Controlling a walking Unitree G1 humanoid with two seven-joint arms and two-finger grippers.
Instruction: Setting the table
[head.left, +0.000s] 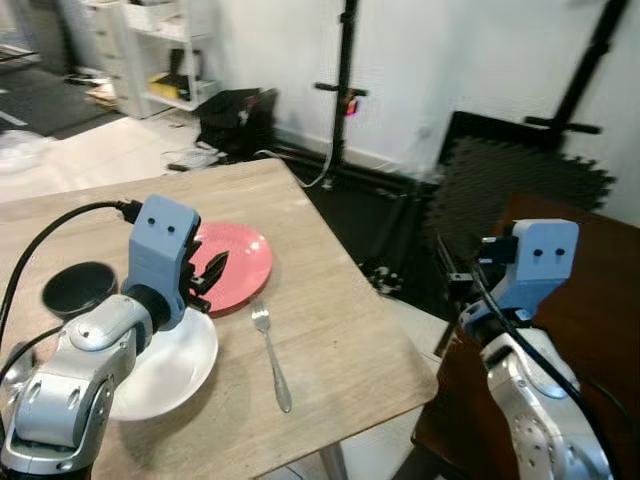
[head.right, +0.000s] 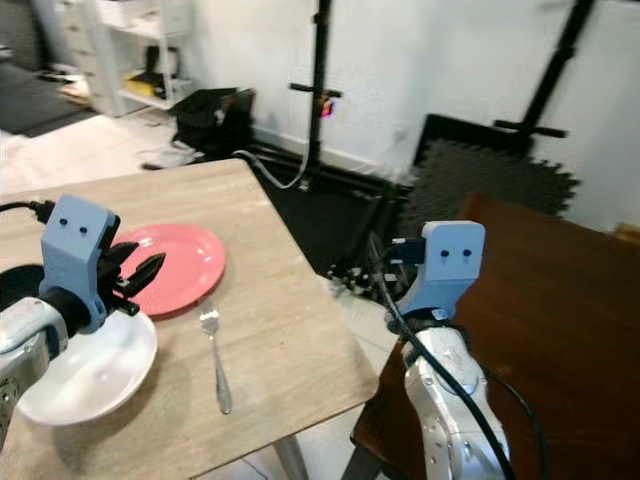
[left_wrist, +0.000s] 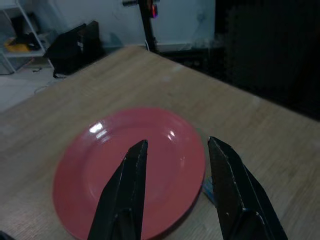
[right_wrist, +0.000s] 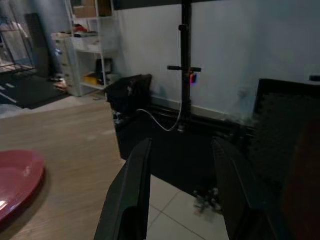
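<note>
The left pincer (head.left: 207, 276) hovers with fingers parted, empty, over the bare red plate (head.left: 235, 263). Fork (head.left: 271, 355) at its 5 o'clock; empty white bowl (head.left: 175, 368) at 7. The right pincer (right_wrist: 181, 197) gapes beyond the bench (head.left: 330, 330).

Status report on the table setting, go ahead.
Left gripper open, empty, over the red plate. Right gripper open, off the table edge. Fork beside red plate. Nothing in the way.

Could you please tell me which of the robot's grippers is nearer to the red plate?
The left. The left gripper hovers open just above the red plate; the right gripper, also open, is off the wooden table's edge, over the floor.
</note>
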